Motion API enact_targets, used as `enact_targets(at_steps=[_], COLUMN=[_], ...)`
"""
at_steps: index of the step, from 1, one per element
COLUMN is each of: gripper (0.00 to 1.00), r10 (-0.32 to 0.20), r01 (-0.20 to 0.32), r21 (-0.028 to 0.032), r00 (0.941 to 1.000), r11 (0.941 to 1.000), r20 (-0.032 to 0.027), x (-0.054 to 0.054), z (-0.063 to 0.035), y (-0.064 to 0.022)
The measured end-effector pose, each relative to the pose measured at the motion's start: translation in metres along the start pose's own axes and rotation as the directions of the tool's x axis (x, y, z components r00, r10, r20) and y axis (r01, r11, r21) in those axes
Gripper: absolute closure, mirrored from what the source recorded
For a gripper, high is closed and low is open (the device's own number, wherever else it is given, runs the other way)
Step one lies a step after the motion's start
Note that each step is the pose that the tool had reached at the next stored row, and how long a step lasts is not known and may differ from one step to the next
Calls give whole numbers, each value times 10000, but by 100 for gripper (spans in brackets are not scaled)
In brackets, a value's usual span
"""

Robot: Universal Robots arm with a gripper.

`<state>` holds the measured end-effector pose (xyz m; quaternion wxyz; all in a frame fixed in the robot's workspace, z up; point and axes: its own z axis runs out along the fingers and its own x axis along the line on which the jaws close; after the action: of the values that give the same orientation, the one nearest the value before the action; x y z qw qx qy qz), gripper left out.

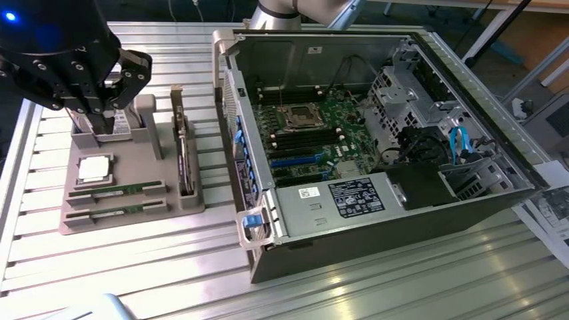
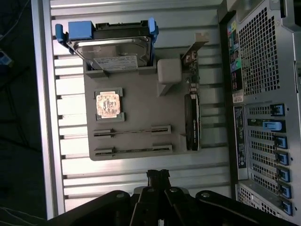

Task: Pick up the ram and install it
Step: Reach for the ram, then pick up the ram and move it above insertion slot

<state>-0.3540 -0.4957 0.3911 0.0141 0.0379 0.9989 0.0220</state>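
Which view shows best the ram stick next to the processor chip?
The exterior view: that ram stick shows its green face in the gray holder. The wrist view sees the ram stick edge-on, as a thin line.

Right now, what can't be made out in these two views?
- Exterior view: the gripper hides most of the hard drive.
- Wrist view: the computer case is cut off by the frame edge; its back panel hides the inside.
- Both views: markings on the ram sticks are too small to read.
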Motion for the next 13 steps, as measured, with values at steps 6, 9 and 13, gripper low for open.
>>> enact_targets(at_steps=[6, 9, 13], gripper=[90, 90, 90], r10=[0, 0, -1], r01=[0, 0, 1], r21=[0, 0, 0], r00=[10000, 10000, 10000], r11=[10000, 10000, 10000], r20=[0, 0, 0], x=[0, 0, 0], z=[0, 0, 0], y=[0, 0, 0])
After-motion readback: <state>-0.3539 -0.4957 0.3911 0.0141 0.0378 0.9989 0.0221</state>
